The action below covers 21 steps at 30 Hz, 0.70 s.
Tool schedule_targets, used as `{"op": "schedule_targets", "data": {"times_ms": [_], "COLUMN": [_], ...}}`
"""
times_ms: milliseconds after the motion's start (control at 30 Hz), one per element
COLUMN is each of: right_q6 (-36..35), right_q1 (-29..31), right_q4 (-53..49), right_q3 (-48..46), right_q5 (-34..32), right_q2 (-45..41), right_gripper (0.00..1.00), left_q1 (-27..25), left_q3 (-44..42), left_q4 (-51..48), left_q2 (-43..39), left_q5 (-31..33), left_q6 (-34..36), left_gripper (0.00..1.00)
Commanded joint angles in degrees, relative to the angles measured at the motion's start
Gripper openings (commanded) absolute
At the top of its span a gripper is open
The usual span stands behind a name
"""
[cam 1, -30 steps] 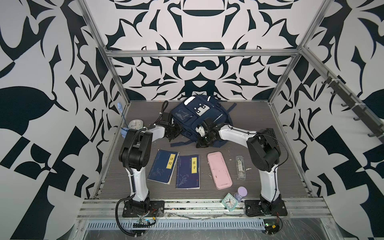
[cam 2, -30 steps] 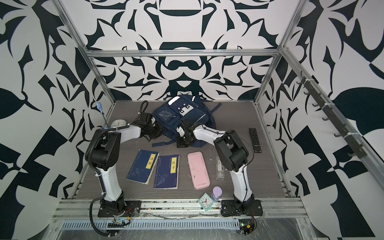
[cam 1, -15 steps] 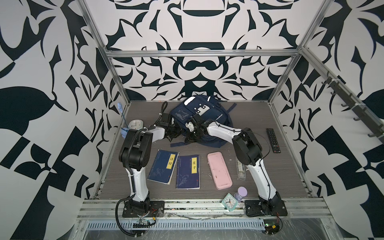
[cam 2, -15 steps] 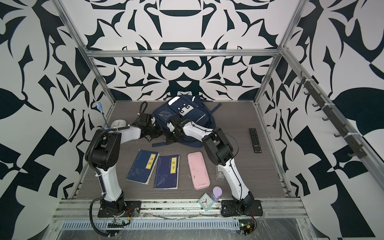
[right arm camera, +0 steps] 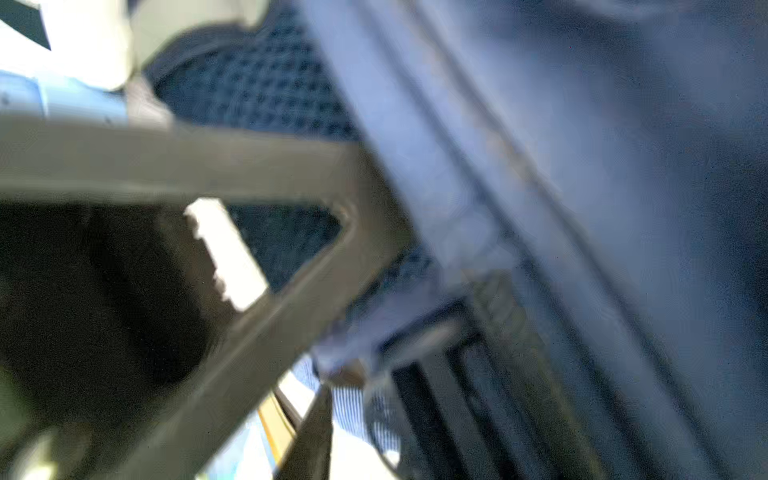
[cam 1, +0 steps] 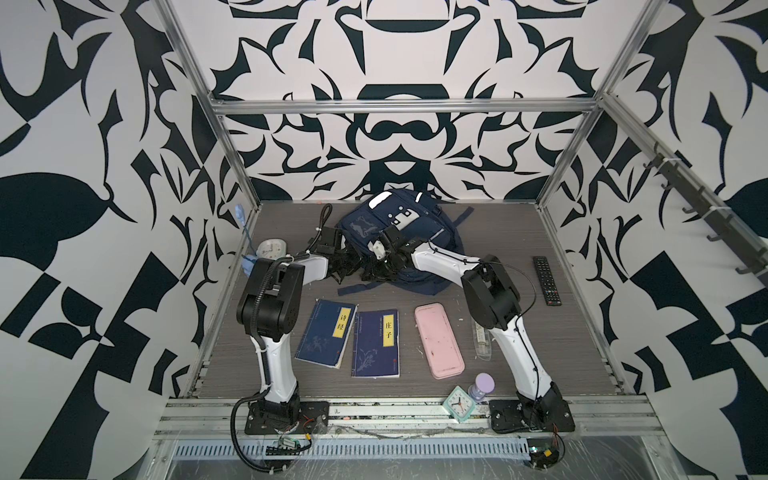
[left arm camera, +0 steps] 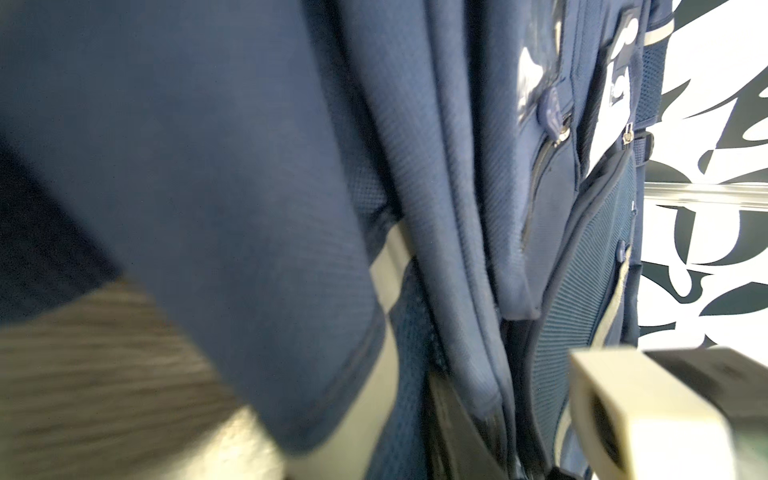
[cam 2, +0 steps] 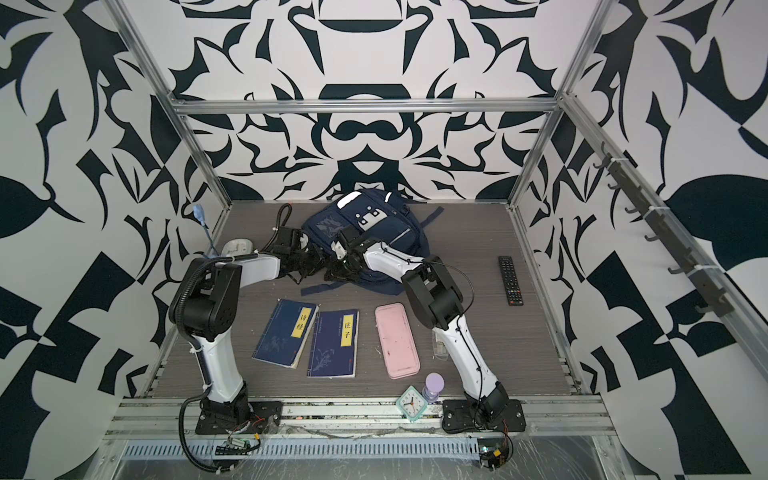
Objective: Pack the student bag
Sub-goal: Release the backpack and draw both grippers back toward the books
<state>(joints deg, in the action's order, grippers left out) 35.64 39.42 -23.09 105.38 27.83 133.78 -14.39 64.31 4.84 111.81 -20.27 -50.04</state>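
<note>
Right gripper [cam 1: 375, 269] leftward on student bag [cam 1: 422, 230]

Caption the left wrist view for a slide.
Left wrist close-up: navy-blue fabric backpack with pale reflective strip and zipper pull, resting on grey wood-grain tabletop.

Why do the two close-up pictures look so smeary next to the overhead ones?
Right wrist view: blurred all over, the student bag only a blue smear, likely from closeness or motion. Left wrist view: sharp on the bag's zips, soft on the near fabric and the table. Both top views: crisp, evenly lit, no strong glare.
</note>
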Motion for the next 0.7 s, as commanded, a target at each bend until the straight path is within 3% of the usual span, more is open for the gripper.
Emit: {"op": "schedule_targets", "data": {"times_ms": [0,200,367,433,500,633,667], "right_q6": [-1.43,-4.45,-7.14,-8.65,-7.86,-4.08,-2.78], "right_q1": [-0.75,-0.75,-0.66,-0.73,-0.98,-0.73,-0.60], "right_q4": [2.09,0.98,-1.14,1.52,3.33,4.35,5.61], "right_q3": [-4.73,-14.83,-22.88,-33.86,-38.44,-43.97,-45.33], "right_q5": [-1.54,-4.17,-12.41,-19.75,-23.12,-30.55,-31.60], "right_q2": [-7.74,-17.62,-26.76,-37.00,-41.40,-49.64,-51.73], "right_gripper": [0.44,0.54,0.55,0.69,0.82,0.99,0.99], "left_q1": [1.68,3.12,3.41,3.41,3.41,3.31,3.27], "left_q3": [-0.62,1.48,0.90,-0.20,-1.18,-3.32,-3.93], "left_q4": [-2.76,-6.37,-8.54,-8.98,-9.31,-10.00,-10.20], "left_q2": [-1.95,-2.37,-4.98,-6.78,-8.32,-11.17,-11.94], "left_q5": [-1.17,-0.50,1.61,1.49,1.52,1.21,0.91], "left_q6": [0.79,2.89,4.98,5.56,6.40,8.06,8.25], "left_gripper": [0.27,0.22,0.22,0.24,0.28,0.44,0.49]}}
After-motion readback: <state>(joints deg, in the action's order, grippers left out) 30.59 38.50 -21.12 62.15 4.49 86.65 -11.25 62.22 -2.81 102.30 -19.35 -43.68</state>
